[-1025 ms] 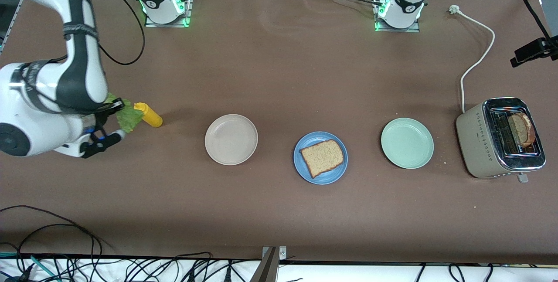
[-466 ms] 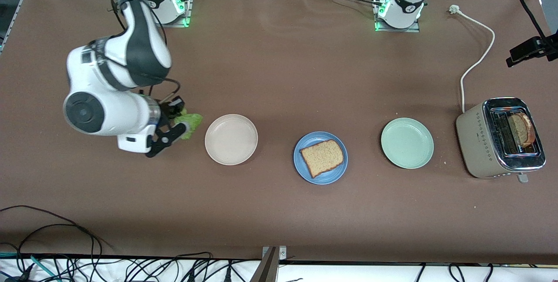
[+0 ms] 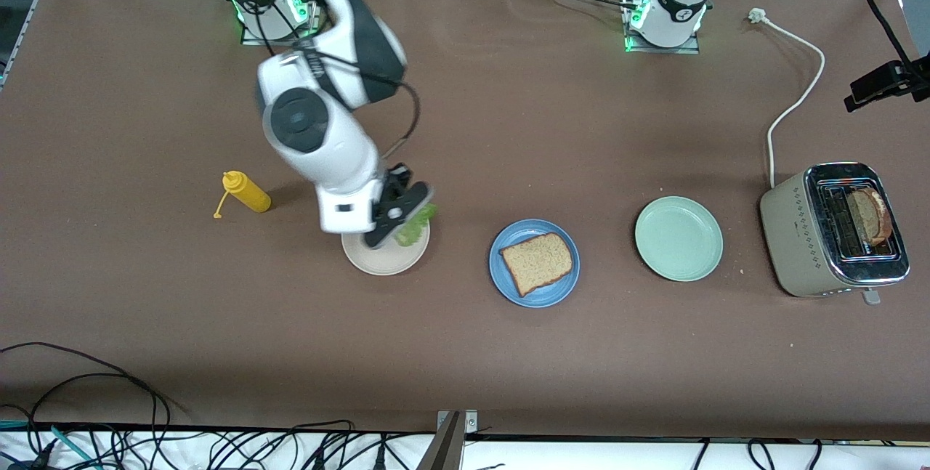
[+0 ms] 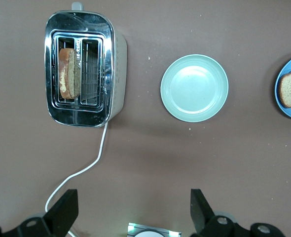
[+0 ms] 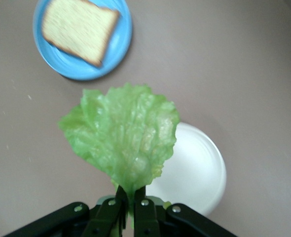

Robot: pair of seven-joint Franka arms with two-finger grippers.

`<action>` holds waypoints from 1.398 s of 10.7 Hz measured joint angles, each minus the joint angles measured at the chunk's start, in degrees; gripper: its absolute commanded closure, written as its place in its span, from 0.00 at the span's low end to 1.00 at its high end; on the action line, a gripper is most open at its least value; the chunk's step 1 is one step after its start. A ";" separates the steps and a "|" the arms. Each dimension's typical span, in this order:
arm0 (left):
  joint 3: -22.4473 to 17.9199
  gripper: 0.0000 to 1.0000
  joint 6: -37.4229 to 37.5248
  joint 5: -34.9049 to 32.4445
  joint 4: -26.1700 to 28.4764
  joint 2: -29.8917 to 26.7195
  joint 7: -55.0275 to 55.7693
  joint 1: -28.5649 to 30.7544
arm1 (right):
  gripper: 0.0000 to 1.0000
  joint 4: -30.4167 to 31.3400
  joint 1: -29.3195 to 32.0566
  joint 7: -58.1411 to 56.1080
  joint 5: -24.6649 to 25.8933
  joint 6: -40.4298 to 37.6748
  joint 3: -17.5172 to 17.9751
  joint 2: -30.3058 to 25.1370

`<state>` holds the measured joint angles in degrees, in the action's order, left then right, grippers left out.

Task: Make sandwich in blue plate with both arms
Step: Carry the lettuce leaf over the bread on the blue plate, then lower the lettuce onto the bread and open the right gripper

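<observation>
A: What are we seeing the right end effector (image 5: 130, 210) doing?

B: We are seeing it clenched on the stem of a ruffled green lettuce leaf (image 5: 123, 140), and it is hanging in the air over the beige-white plate (image 3: 370, 261), at that plate's edge toward the blue plate (image 3: 534, 294).

A: And where are we finding the blue plate from there?

B: We are finding it on the bench (image 3: 465, 354), a short way from the right end effector toward the left arm's end. It is carrying one slice of pale white bread with a brown crust, lying flat. In the right wrist view the leaf's tip is pointing toward that plate, apart from it.

A: What are we noting on the opposite hand of that end effector?

B: We are noting a yellow squeeze bottle (image 3: 247, 192) lying on the bench toward the right arm's end, well apart from it.

A: How is the left end effector (image 4: 130, 217) standing?

B: We are seeing its fingers (image 4: 64, 212) spread wide, released and gripping nothing. The left arm is waiting high over the bench. Below it we are looking at a toaster (image 4: 84, 69) with a second bread slice (image 4: 69, 72) standing in one slot, its white cord (image 4: 81, 173) trailing across the bench, and beside the toaster a pale mint-green plate (image 4: 194, 88).
</observation>
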<state>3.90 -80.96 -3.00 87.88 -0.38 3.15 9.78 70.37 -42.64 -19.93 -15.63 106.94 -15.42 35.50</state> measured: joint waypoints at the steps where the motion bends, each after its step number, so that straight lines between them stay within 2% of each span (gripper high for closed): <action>1: 0.00 0.00 0.00 0.00 -0.01 0.00 0.00 0.00 | 1.00 0.08 -3.30 2.46 0.00 4.52 0.05 1.35; 3: 0.00 0.00 0.00 0.00 -0.04 0.00 0.00 0.01 | 1.00 0.21 -10.26 10.21 0.05 14.16 0.07 5.18; 5: -0.08 0.00 0.00 0.01 -0.05 0.00 0.00 0.07 | 1.00 0.27 -14.24 13.18 0.08 24.96 -0.09 9.37; 9: -0.13 0.00 0.00 0.01 -0.05 0.00 0.00 0.10 | 1.00 0.25 -14.67 9.83 0.11 45.35 -0.40 15.47; 12: -0.09 0.00 0.00 0.04 -0.06 0.00 0.00 0.07 | 1.00 -0.13 -14.78 5.64 0.12 55.90 -0.39 19.46; 15: -0.10 0.00 0.00 0.04 -0.08 0.00 0.00 0.07 | 1.00 -1.85 -15.02 2.75 0.20 63.08 -0.39 24.10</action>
<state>3.80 -80.96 -2.96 87.81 -0.38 3.15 9.85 68.52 -57.66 -17.18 -15.43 170.02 -15.80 59.60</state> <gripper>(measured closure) 0.000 0.925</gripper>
